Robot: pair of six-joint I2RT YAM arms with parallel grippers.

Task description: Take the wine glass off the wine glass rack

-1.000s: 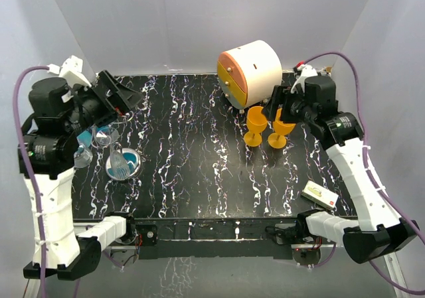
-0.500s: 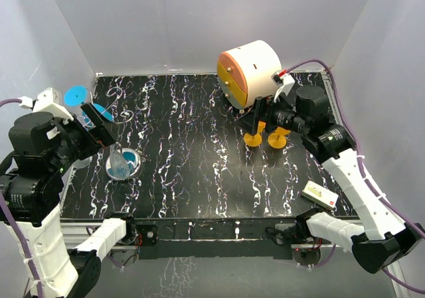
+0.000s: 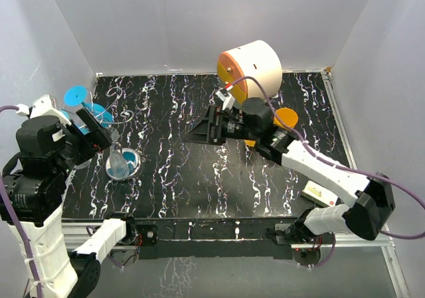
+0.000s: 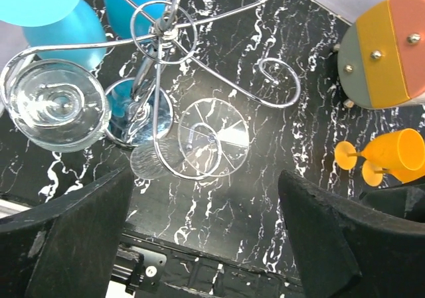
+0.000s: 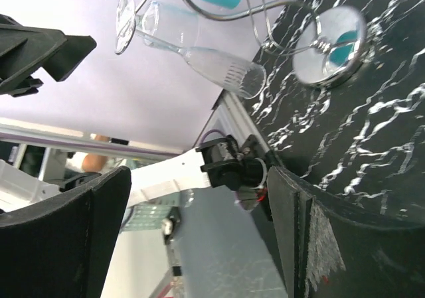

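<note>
Plainly left gripper [image 4: 204,178] and right gripper [image 5: 199,178] gape empty — wine glass [image 4: 212,137] hangs on rack [image 3: 123,163]

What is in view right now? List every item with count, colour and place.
wine glass rack: one, chrome wire with a shiny disc base, left side of the table
clear wine glasses: two, transparent, hanging on the rack's arms
blue wine glasses: two as far as shows, blue, on the rack's far side
drawer cabinet: one, round, white and orange, far edge right of centre
goblets: two, orange, near the cabinet
small box: one, white and yellow, near right corner
table: one, black with white marbling
left tool: one, black, open, above the rack
right tool: one, black, open, over mid-table, facing the rack
</note>
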